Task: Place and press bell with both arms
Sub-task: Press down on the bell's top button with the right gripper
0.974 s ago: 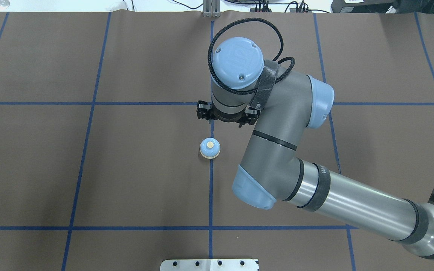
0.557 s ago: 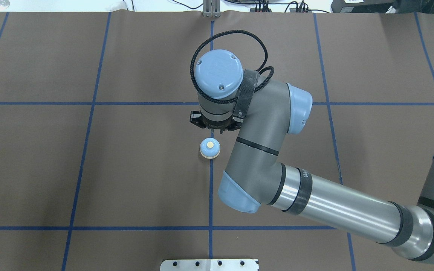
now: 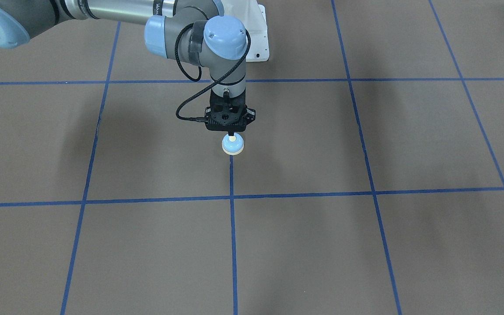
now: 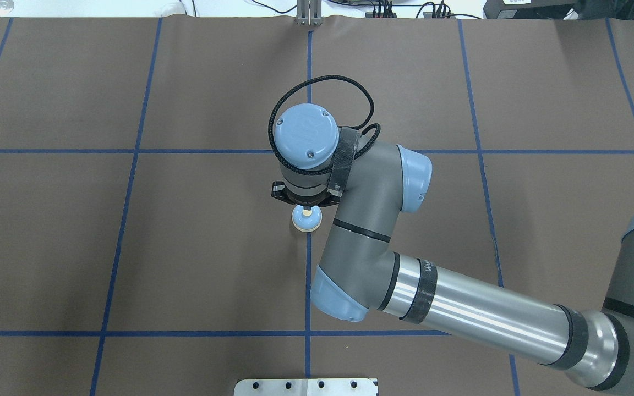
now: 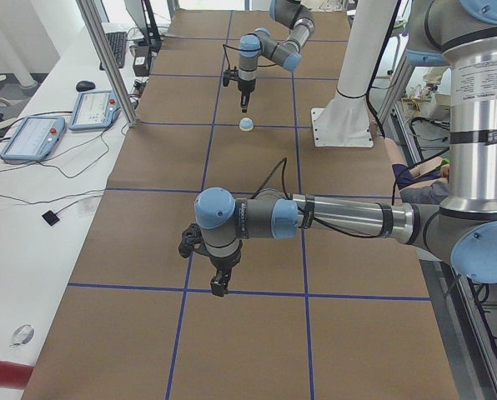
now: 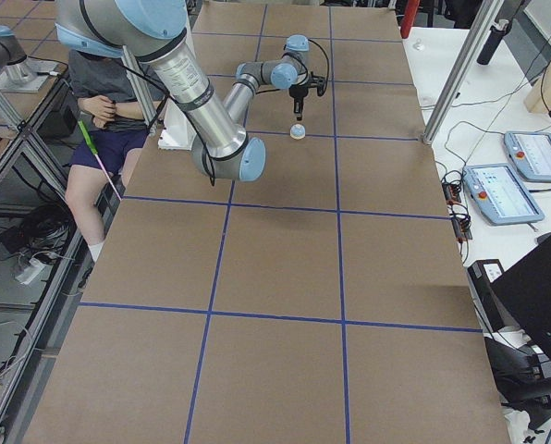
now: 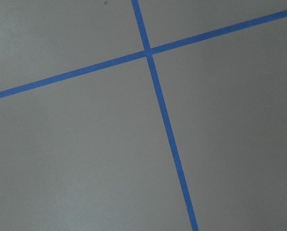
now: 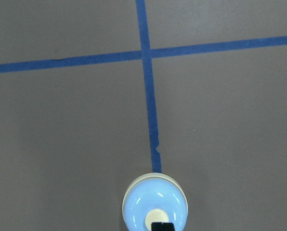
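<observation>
If the right black gripper [image 3: 232,133], jaws closed and empty, presses the mid-frame light-blue dome bell [image 3: 232,146] off-centre, it may skid.

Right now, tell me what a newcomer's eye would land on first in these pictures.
The small light-blue bell stands alone on a blue tape line mid-table. The right gripper points straight down at it, fingers together, tip at the cream button. The left arm stretches high over bare mat, well away from the bell.
</observation>
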